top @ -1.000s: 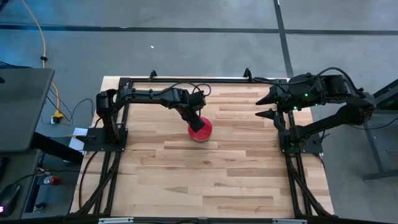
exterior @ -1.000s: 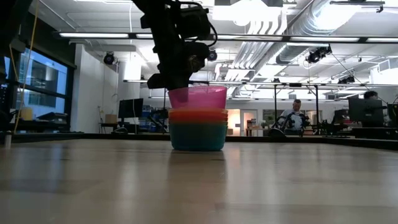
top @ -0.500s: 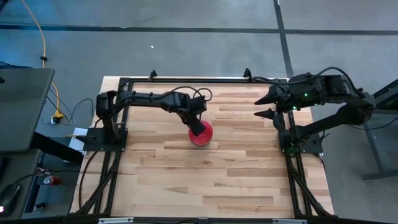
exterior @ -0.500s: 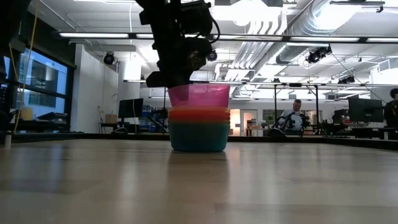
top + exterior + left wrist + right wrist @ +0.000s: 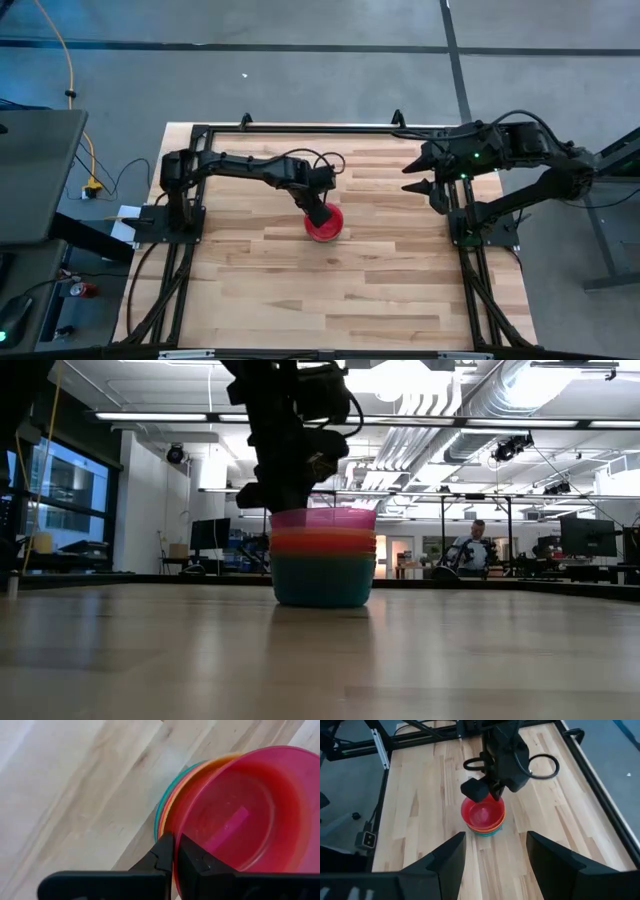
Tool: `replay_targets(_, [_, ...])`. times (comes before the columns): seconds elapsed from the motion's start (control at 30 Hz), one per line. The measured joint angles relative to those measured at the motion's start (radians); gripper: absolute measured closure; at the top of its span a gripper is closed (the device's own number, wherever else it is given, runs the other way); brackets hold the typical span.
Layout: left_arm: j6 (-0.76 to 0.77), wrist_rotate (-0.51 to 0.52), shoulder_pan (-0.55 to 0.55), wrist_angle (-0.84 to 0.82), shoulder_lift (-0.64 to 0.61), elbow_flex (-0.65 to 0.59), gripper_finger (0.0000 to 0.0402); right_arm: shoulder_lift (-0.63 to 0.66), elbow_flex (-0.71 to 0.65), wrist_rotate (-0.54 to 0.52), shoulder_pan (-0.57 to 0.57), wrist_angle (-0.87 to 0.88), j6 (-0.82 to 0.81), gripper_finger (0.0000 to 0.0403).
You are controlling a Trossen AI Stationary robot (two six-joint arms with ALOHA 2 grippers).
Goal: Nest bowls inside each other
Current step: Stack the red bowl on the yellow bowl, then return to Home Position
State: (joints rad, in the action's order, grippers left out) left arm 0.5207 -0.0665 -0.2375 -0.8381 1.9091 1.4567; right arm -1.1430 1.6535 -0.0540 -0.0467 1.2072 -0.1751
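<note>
**A:** Where's the stack?

**B:** Mid-table (image 5: pixel 400 290), a bit toward the left arm's side. Pink-red bowl (image 5: pixel 250 815) on top, orange bowl (image 5: pixel 323 543) under it, teal-looking ones at the bottom (image 5: pixel 322 580). Can't count them all from here.

**A:** Left gripper (image 5: pixel 173 851)?

**B:** Clenched on the pink-red bowl's rim, one finger inside the wall, one outside. A rim pinch lets it seat the bowl straight down into the orange one.

**A:** Seated?

**B:** Looks nearly so; only a thin pink band shows above the orange rim in the low view. I'd say the next step is to let go.

**A:** Right gripper (image 5: pixel 495 857)?

**B:** Parked near its own base at the table's right edge, fingers spread, holding nothing, pointed at the stack. Probably kept well apart so it doesn't crowd the left arm.
</note>
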Motion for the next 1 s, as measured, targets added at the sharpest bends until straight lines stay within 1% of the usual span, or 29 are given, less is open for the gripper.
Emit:
replay_targets(0.27, [0.003,-0.012,0.013,0.033,0.023,0.002,0.0401,-0.002,0.000,0.005,0.000,0.003,-0.023,0.0203])
replay_targets(0.37, [0.002,-0.011,0.012,0.028,0.024,0.022,0.0391,-0.002,0.000,0.005,0.000,0.007,-0.026,0.0203])
replay_targets(0.47, [-0.007,-0.012,0.012,0.030,0.024,0.056,0.0365,-0.002,0.000,0.005,0.000,0.008,-0.026,0.0203])
replay_targets(0.6, [-0.031,-0.015,0.011,0.030,0.024,0.101,0.0315,-0.002,0.000,0.005,0.000,0.009,-0.026,0.0203])
replay_targets(0.77, [-0.037,-0.029,0.002,0.003,0.024,0.109,0.0257,-0.002,0.000,0.005,0.000,0.018,-0.026,0.0203])
replay_targets(0.87, [-0.043,-0.022,0.002,-0.016,0.024,0.109,0.0235,-0.002,0.000,0.005,0.000,0.024,-0.025,0.0203])
replay_targets(1.0, [-0.069,-0.023,0.002,-0.018,0.022,0.109,0.0222,-0.002,0.000,0.005,0.000,0.024,-0.009,0.0203])
